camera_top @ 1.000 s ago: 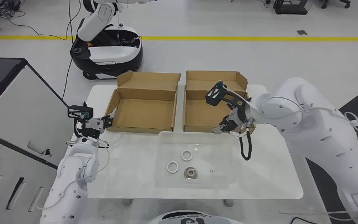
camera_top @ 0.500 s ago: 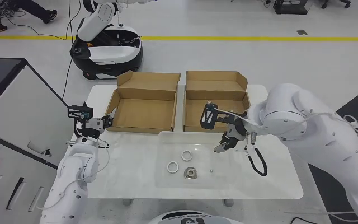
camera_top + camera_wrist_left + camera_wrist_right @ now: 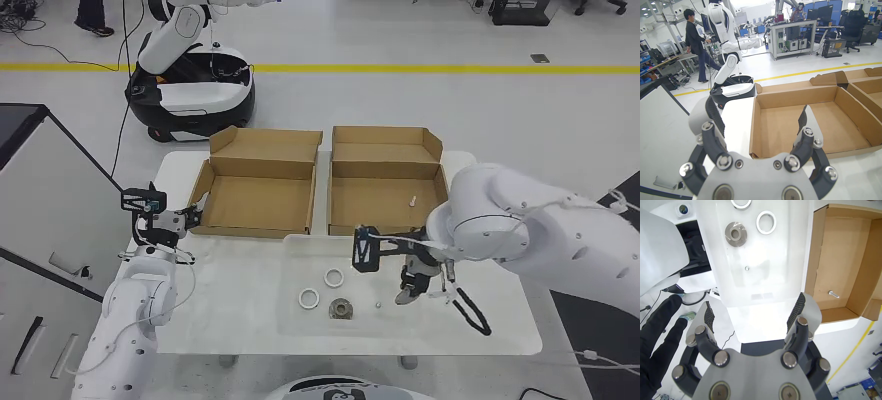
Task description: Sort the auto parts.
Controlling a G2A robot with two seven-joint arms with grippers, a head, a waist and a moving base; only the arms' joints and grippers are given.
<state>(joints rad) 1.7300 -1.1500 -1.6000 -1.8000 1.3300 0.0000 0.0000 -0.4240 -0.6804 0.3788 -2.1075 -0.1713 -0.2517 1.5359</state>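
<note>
Now the right gripper (image 3: 407, 296) hangs above the right-hand end of the shallow clear plastic tray (image 3: 300, 245), fingers spread wide with nothing between them. That tray sits at the front middle of the white table (image 3: 240, 290). Its far rim runs just beside the near walls of two open brown cardboard boxes, and whether they touch cannot be told.

Inside the tray, toward its left half, lie the auto parts. One white ring (image 3: 328, 277) and a second white ring (image 3: 304, 297) sit close together. A grey metal flanged disc (image 3: 728, 237) lies just in front of them. A tiny silver nut (image 3: 747, 268) sits off on its own, the part nearest the gripper, with bare plastic floor between the two.

Over in the right cardboard box (image 3: 380, 205), a silver bolt (image 3: 833, 294) lies near the right wall, with upright walls all around it. The left cardboard box (image 3: 838, 128) is walled the same way, and raised flaps stand along the far side of both.

And the left gripper (image 3: 757, 111) sits out at the table's left edge, just beside that box's left wall. Its fingers are apart and hold nothing, well away from the tray. White tabletop runs to the tray's left and right, and a narrower strip runs along the front edge.
</note>
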